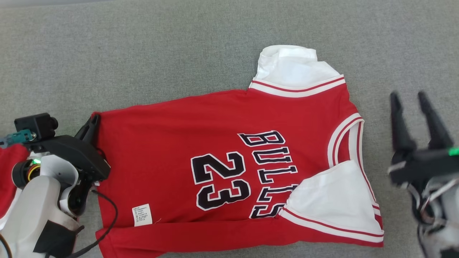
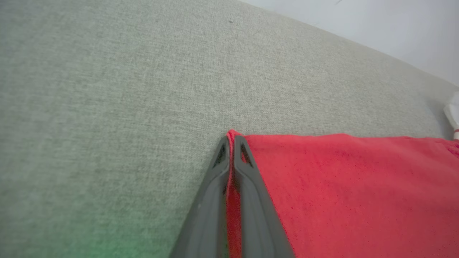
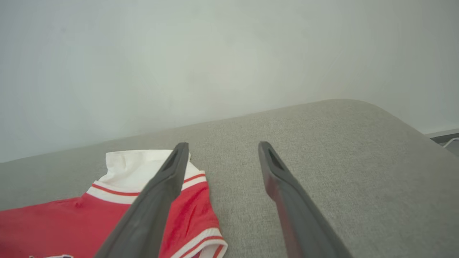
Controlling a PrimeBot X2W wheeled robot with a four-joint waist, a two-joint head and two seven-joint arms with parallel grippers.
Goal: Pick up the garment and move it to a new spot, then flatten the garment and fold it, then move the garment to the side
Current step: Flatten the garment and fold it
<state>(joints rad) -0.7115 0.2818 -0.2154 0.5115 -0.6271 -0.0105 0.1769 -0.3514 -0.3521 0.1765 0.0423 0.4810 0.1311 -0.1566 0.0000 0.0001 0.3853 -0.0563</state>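
The garment [image 1: 229,168] is a red jersey with white sleeves and dark "BULLS 23" lettering, spread flat on the grey surface with its hem toward the left. My left gripper [image 1: 94,120] pinches the hem's far corner; in the left wrist view its fingers [image 2: 231,143] are shut with red cloth [image 2: 340,193] squeezed between them. My right gripper [image 1: 410,96] hovers open to the right of the jersey's collar end, apart from the fabric. In the right wrist view its two fingers [image 3: 222,147] stand spread above the surface, with the white sleeve [image 3: 132,165] on their left.
The grey fabric surface [image 1: 143,46] stretches wide beyond and to both sides of the jersey. A pale wall [image 3: 215,53] rises behind its far edge. A white care label [image 1: 142,215] lies on the jersey near the hem.
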